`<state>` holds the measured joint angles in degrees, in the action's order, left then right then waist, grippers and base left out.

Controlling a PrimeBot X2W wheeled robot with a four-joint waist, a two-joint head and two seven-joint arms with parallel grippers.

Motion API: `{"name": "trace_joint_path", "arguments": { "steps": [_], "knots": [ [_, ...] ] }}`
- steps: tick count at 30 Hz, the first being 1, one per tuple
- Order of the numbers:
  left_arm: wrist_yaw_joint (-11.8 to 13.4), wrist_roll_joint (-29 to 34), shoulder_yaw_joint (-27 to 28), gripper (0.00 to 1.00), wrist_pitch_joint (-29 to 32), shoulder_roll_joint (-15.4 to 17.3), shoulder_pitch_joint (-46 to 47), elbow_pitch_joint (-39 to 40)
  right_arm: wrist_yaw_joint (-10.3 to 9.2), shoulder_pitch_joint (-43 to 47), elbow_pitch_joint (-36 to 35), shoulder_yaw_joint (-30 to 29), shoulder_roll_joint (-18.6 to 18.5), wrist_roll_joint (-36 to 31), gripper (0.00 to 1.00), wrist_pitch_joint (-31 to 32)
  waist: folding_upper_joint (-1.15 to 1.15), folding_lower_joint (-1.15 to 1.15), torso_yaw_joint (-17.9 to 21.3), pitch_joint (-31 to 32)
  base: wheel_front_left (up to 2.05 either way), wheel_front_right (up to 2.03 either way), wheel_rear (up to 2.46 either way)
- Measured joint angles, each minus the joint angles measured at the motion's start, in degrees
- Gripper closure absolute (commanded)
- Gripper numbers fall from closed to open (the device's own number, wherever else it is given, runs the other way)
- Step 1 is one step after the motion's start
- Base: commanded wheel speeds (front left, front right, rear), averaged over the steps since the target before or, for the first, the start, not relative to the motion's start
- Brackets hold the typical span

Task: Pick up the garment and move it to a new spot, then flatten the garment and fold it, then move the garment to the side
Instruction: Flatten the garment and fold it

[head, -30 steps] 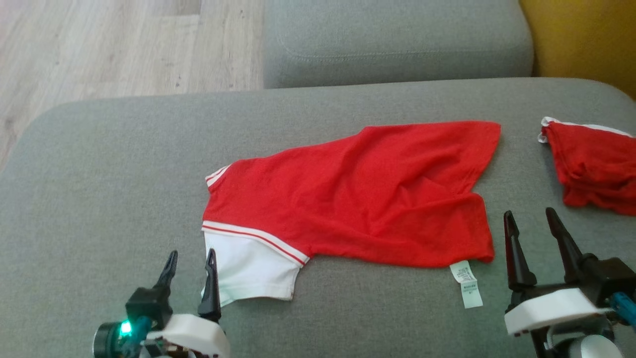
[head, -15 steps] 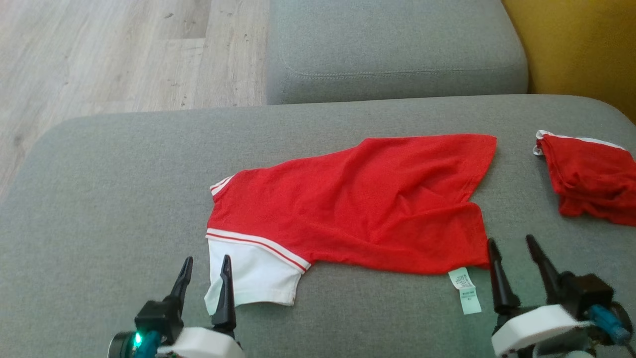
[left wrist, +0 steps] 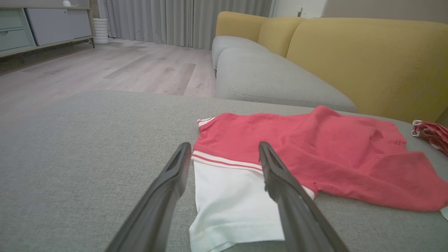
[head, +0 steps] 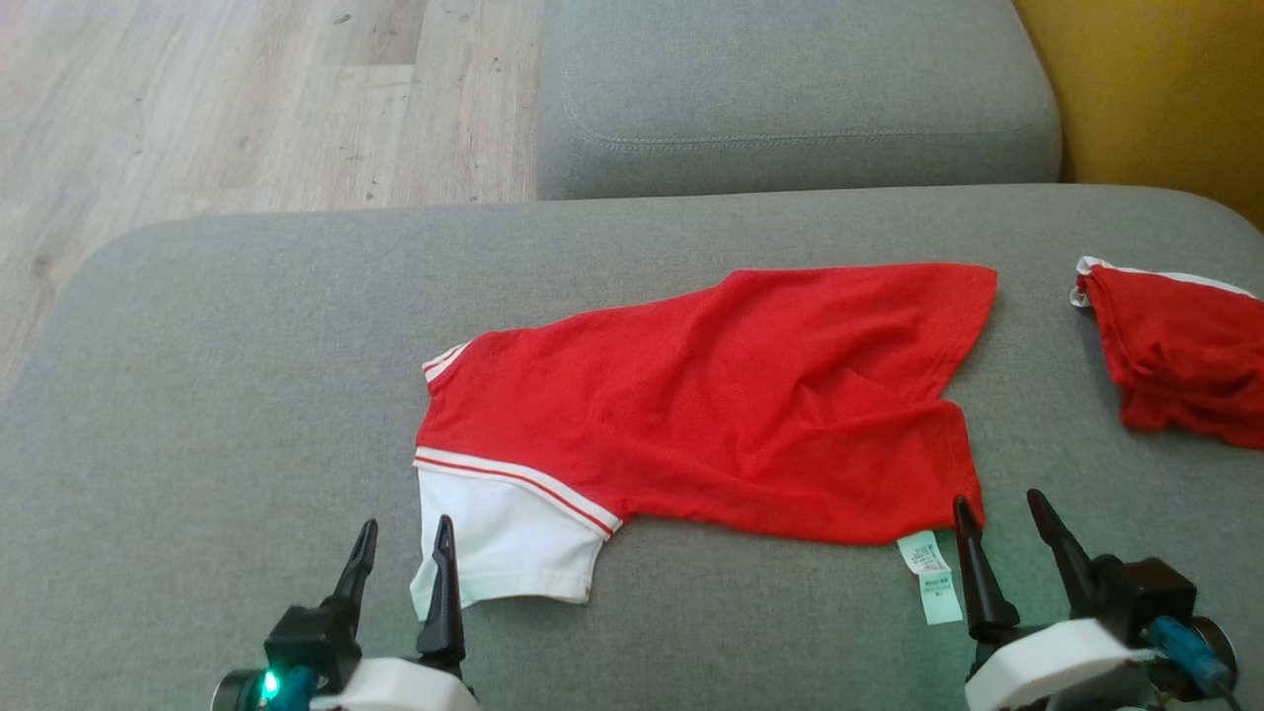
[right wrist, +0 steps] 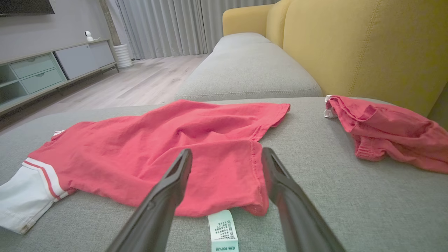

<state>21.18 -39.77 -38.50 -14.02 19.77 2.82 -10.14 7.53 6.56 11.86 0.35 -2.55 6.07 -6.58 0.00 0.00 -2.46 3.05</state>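
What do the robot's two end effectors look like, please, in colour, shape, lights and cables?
Both have two long, tapering black fingers on a black block with a rounded white shell. The left end effector has a green light at its base; the right end effector carries a blue connector.

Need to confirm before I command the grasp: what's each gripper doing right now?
Left gripper: open, holding nothing, by the white sleeve.
Right gripper: open, holding nothing, by the garment.

Grey sofa seat (head: 247, 326), yellow backrest (left wrist: 367, 59), pale wood floor (left wrist: 105, 70), grey curtains (left wrist: 168, 21), low cabinet w/ drawers (right wrist: 42, 70)
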Motion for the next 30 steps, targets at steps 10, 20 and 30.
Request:
{"name": "trace_joint_path", "arguments": {
  "steps": [10,20,30],
  "knots": [
    [0.0,-0.6,0.0,0.00,1.0,0.0,0.0,-0.4,0.00,-0.1,0.1,0.1,0.0,0.0,0.00,-0.4,0.00,0.00,0.1,-1.0,0.00,0.00,0.00],
    [-0.6,-4.1,-0.4,0.00,6.9,-0.7,-0.6,-7.9,0.00,-1.9,-0.2,0.0,0.0,0.0,0.00,-0.5,0.00,0.01,1.2,-5.0,0.00,0.00,0.00],
    [-3.7,-5.0,-0.3,0.21,6.7,-2.9,5.6,-14.9,0.00,-5.0,-0.2,-3.5,0.0,-2.2,0.00,-0.4,0.00,0.01,2.6,-10.1,0.00,0.00,0.00]
  ]
}}
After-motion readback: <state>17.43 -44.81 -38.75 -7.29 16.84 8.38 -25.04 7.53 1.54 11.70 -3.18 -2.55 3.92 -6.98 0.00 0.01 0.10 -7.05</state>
